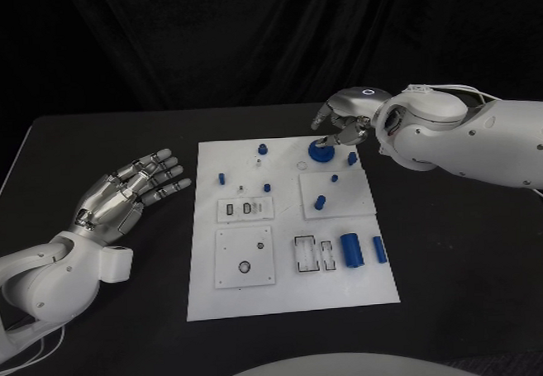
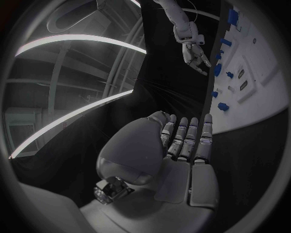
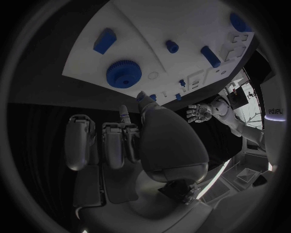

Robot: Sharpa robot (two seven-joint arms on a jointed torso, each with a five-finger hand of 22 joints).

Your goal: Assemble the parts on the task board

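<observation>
Right hand (image 1: pixel 344 124) empty, fingers curled, just behind blue gear (image 1: pixel 321 152); left hand (image 1: pixel 134 191) open, idle. Step probably: reaching for gear; next needs closing fingers round it.

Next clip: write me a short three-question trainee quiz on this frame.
1. True or false: the left robot hand holds a blue part.
2. Which robot hand is nearest the blue gear? A) left B) right
3. Fill in: the two blue cylinders lie near the task board's ____ edge, seen from the head view (left/right).

Key: 1 false, it is open beside the board; 2 B; 3 right.
</observation>
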